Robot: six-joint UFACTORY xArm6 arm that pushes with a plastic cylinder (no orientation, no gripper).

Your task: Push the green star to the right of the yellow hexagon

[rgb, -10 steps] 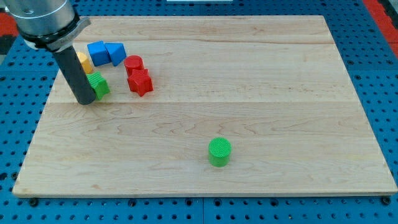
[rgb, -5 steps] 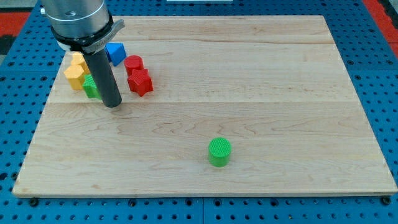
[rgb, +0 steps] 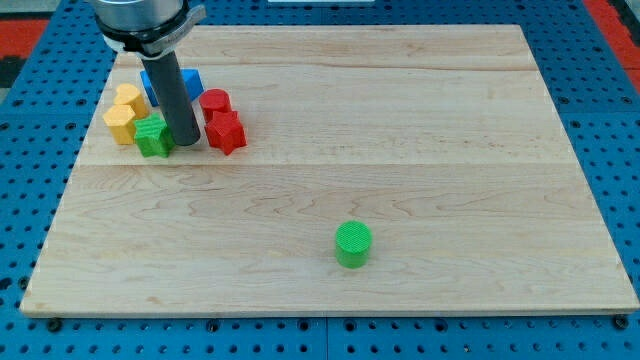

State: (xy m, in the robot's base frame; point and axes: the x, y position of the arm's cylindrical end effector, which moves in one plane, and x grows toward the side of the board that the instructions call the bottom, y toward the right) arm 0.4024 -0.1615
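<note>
Standing between green star (rgb: 153, 135) and red star-like block (rgb: 226, 131), my tip (rgb: 186, 143) touches the green star's right side; yellow hexagon (rgb: 121, 123) sits just left; no gripper here.

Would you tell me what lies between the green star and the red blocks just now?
In the camera view, my tip stands between the green star and the red blocks, close against the star's right side; nothing else lies there.
</note>
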